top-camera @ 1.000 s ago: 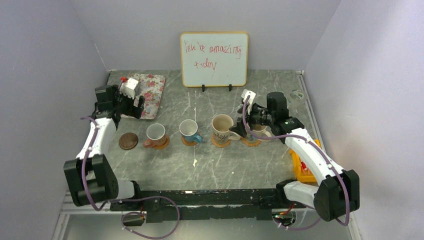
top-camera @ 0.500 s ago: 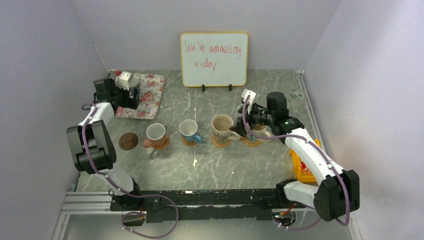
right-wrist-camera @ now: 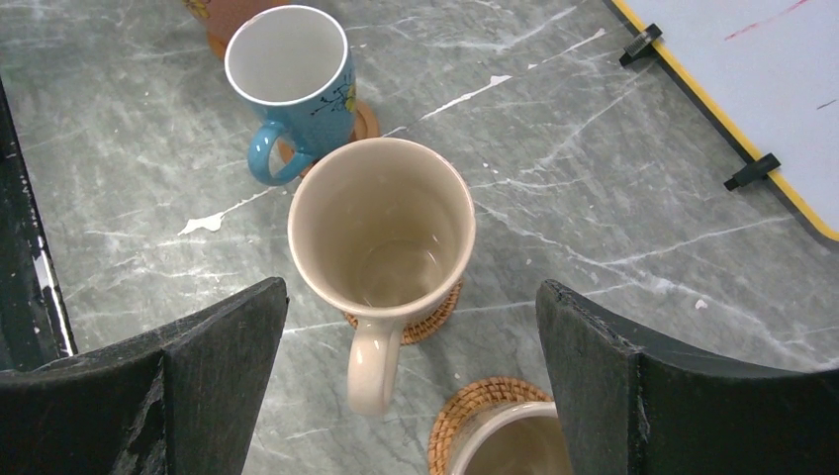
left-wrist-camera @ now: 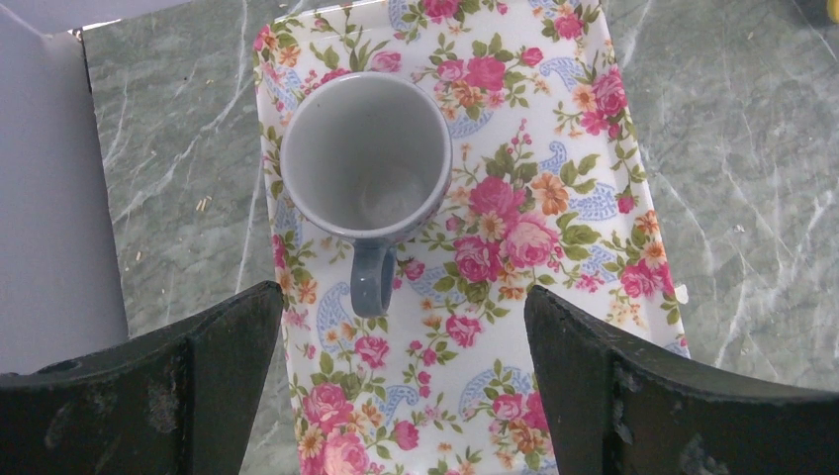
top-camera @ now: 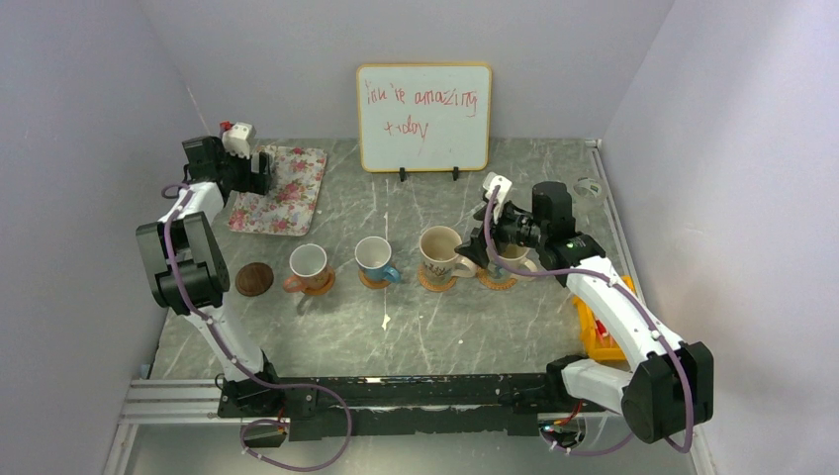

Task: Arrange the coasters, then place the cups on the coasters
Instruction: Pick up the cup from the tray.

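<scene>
Top view: four cups stand on tan coasters (top-camera: 435, 283) in a row: orange-brown cup (top-camera: 308, 263), blue-handled cup (top-camera: 373, 257), cream cup (top-camera: 439, 253), second cream cup (top-camera: 514, 258). The dark coaster (top-camera: 254, 278), at the row's 9 o'clock end, is bare.

Left wrist: my left pincer (left-wrist-camera: 403, 297) is spread wide above the grey cup (left-wrist-camera: 366, 158) on the floral tray (left-wrist-camera: 574, 148), handle toward 6 o'clock.

Right wrist: my right pincer (right-wrist-camera: 411, 287) is spread over the cream cup, gripping nothing.

Judgement: one cup left to place.

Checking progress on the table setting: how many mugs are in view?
5. Four stand in a row on coasters: orange-brown mug, blue-handled mug, tall cream mug, second cream mug at the right end. The small grey mug sits on the floral tray.
</scene>
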Robot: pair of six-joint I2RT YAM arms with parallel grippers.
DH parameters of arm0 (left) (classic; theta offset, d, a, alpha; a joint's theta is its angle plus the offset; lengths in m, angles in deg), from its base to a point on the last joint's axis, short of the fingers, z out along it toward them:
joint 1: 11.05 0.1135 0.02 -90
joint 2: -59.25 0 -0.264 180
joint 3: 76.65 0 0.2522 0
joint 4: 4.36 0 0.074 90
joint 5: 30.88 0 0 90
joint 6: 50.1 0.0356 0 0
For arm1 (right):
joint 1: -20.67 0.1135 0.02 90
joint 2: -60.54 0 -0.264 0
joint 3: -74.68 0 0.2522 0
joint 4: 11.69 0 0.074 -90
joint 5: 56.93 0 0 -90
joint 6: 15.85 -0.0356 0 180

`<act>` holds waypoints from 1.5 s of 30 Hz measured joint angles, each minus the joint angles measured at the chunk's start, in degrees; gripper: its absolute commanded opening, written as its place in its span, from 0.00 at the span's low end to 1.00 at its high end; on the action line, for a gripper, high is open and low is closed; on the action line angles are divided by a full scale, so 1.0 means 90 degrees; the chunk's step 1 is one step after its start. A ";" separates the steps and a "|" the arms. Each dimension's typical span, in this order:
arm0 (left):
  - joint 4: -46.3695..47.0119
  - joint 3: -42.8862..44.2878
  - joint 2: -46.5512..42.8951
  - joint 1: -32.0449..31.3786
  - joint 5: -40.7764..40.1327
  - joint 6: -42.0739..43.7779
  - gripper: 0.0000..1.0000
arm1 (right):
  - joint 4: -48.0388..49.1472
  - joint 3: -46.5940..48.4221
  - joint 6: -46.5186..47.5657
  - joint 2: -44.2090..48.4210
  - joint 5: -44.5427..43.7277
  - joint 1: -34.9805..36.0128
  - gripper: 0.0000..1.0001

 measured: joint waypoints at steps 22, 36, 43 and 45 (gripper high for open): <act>0.0078 0.0593 0.0750 0.0034 -0.0053 0.0136 0.96 | 0.0000 0.0000 -0.0012 0.0000 0.0017 -0.0097 1.00; 0.0041 0.1013 0.1348 0.0034 -0.0070 0.0223 0.81 | 0.0000 0.0000 -0.0010 0.0000 0.0039 -0.0114 1.00; 0.0039 0.1098 0.1452 0.0041 -0.0070 0.0216 0.67 | -0.0002 0.0000 0.0002 0.0000 0.0044 -0.0119 1.00; 0.0041 0.1098 0.1452 0.0041 -0.0070 0.0206 0.63 | 0.0000 0.0000 0.0005 0.0000 0.0044 -0.0119 1.00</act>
